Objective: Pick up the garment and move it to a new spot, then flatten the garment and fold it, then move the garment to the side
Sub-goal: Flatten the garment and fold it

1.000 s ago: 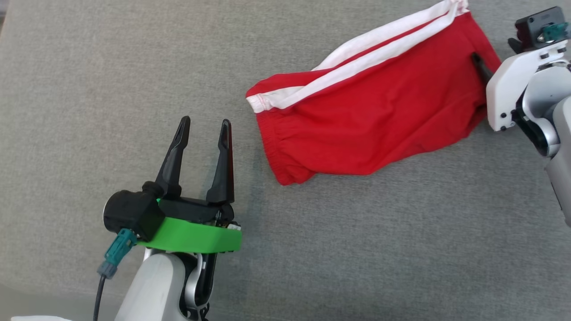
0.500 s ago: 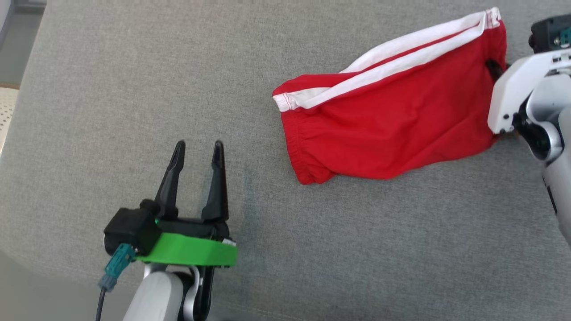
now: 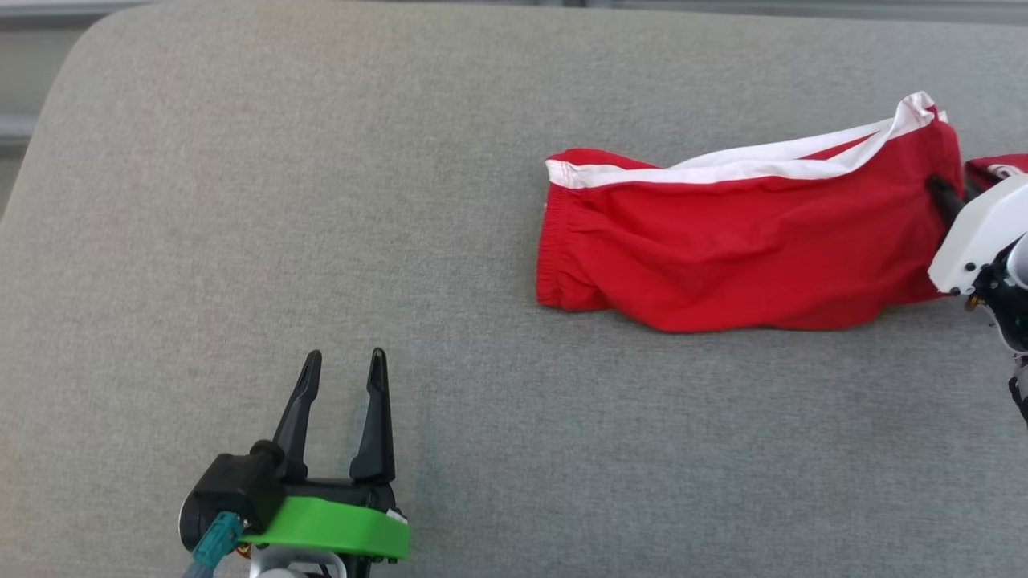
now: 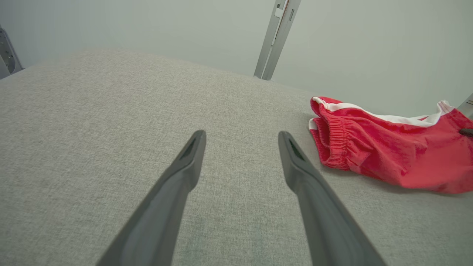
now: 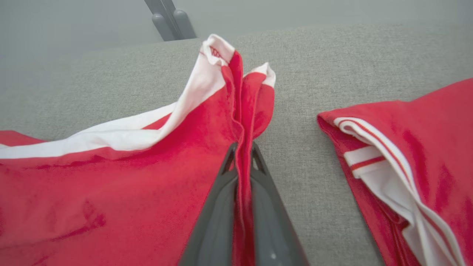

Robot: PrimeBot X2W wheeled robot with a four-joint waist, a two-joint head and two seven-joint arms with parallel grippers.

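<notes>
The garment (image 3: 739, 249) is a pair of red shorts with white side stripes, lying rumpled on the grey cushion at the right of the head view. My right gripper (image 3: 938, 193) is shut on its right hem; in the right wrist view the red cloth (image 5: 111, 184) is pinched between the two fingers (image 5: 218, 210) and stands up in a peak. My left gripper (image 3: 343, 361) hovers open at the lower left, well clear of the shorts' waistband (image 4: 334, 142), with nothing between its fingers (image 4: 177, 184).
A second red piece with white stripes (image 5: 410, 166) lies on the cushion just right of the held hem, its edge peeking in at the far right (image 3: 996, 168). The grey cushion (image 3: 281, 201) spreads wide to the left. A metal post (image 4: 275, 37) stands behind.
My right gripper has shut on the shorts' right hem and the cloth there has lifted. The head camera has tilted up, shifting the whole picture downward.
</notes>
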